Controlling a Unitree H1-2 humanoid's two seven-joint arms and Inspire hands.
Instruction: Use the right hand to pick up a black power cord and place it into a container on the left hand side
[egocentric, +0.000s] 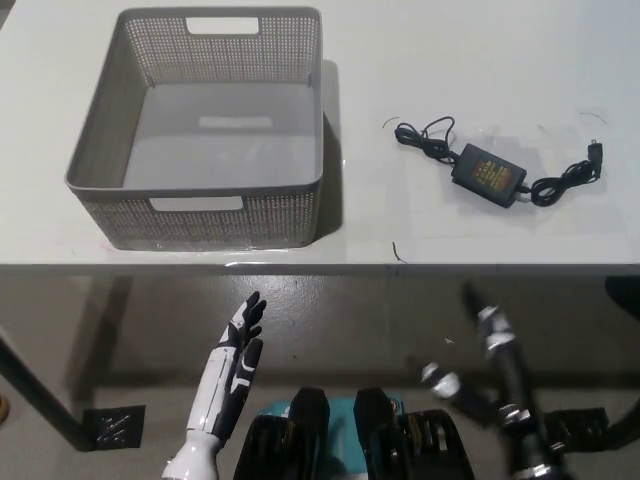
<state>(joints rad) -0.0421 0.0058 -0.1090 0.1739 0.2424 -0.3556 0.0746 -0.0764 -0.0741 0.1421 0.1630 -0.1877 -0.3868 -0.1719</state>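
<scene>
A black power cord (489, 170) with a brick-shaped adapter lies on the white table (480, 60) at the right, its cable coiled at both ends. A grey perforated basket (205, 215) stands on the table's left half, with nothing inside. My black right hand (487, 345) hangs below the table's front edge at the lower right, well short of the cord, fingers spread and holding nothing. My white left hand (238, 355) rests low at the lower left, under the basket's front side, fingers straight and apart.
The table's front edge runs across the picture at about mid-height. Below it are the dark floor and a table leg (40, 400) at the far left. Bare tabletop lies between the basket and the cord.
</scene>
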